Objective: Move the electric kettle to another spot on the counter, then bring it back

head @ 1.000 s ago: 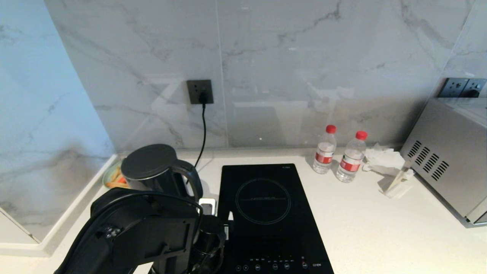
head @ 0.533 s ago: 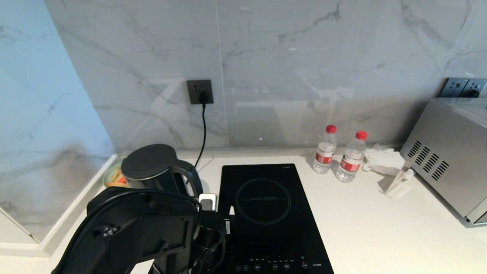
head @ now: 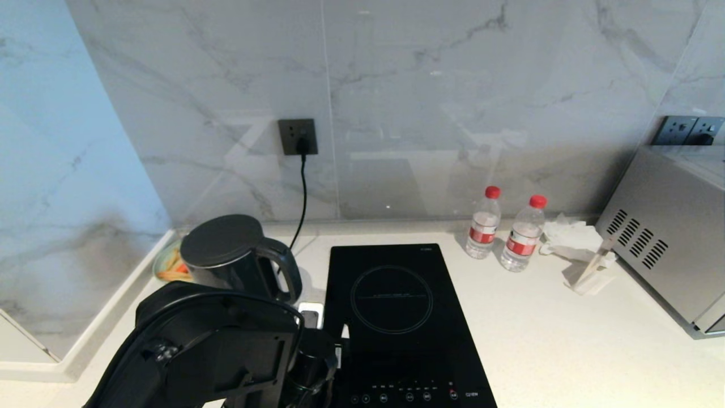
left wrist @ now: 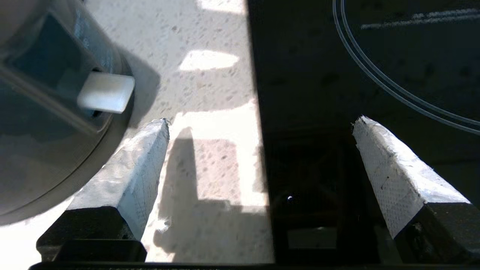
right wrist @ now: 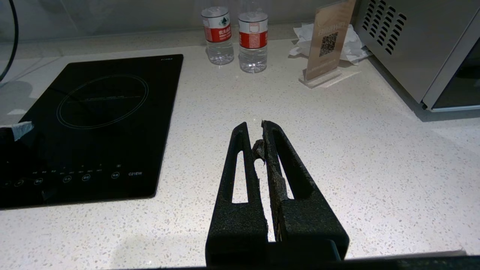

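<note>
The black electric kettle stands upright in the counter's back left corner, its loop handle turned toward the cooktop. My left gripper hangs open and empty just in front of that handle, apart from it. In the left wrist view the gripper straddles the cooktop's left edge; one fingertip is beside the kettle's foot and its white switch. My right gripper is shut on nothing, hovering over bare counter to the right of the cooktop; it is outside the head view.
A black induction cooktop lies right of the kettle. Two water bottles, crumpled tissue and a card stand sit at the back right, beside a steel microwave. A cord runs from the wall socket. A plate sits behind the kettle.
The left arm has drawn back a touch toward the near edge, fingers still wide apart. The kettle has not moved.
</note>
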`<state>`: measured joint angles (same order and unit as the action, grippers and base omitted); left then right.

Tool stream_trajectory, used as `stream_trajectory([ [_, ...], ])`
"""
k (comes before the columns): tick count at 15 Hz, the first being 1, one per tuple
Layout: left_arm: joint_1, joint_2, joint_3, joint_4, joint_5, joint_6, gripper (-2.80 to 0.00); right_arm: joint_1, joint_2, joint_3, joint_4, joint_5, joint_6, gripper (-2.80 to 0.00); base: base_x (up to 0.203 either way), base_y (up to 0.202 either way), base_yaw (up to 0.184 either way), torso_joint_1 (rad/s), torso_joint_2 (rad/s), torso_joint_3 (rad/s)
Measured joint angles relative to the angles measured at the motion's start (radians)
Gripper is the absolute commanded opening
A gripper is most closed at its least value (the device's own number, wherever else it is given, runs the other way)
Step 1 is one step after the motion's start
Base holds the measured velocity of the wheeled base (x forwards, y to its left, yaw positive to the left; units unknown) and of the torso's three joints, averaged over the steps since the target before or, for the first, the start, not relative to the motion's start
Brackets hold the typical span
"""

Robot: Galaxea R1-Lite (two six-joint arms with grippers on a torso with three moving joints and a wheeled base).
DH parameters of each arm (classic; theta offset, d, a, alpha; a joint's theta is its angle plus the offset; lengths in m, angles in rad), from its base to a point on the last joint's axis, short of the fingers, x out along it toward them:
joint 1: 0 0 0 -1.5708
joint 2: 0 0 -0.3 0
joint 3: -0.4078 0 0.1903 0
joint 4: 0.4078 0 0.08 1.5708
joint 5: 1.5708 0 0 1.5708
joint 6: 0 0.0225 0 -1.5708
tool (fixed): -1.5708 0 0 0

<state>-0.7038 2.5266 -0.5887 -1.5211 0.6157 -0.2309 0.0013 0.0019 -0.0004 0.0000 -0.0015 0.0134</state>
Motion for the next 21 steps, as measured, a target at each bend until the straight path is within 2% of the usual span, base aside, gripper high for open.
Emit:
stream_trajectory([
  [11,0.049,0.005,-0.018,0.0,0.008,0.016,0.0,0.0,0.0,0.0,0.0,0.0,0.0,-2.8,0.0,0.0,0.0,0.0,0.0,0.0],
  [21,0.053,-0.001,-0.046,0.001,0.009,0.016,0.0,0.0,0.0,0.0,0.0,0.0,0.0,-2.8,0.0,0.0,0.0,0.0,0.0,0.0],
])
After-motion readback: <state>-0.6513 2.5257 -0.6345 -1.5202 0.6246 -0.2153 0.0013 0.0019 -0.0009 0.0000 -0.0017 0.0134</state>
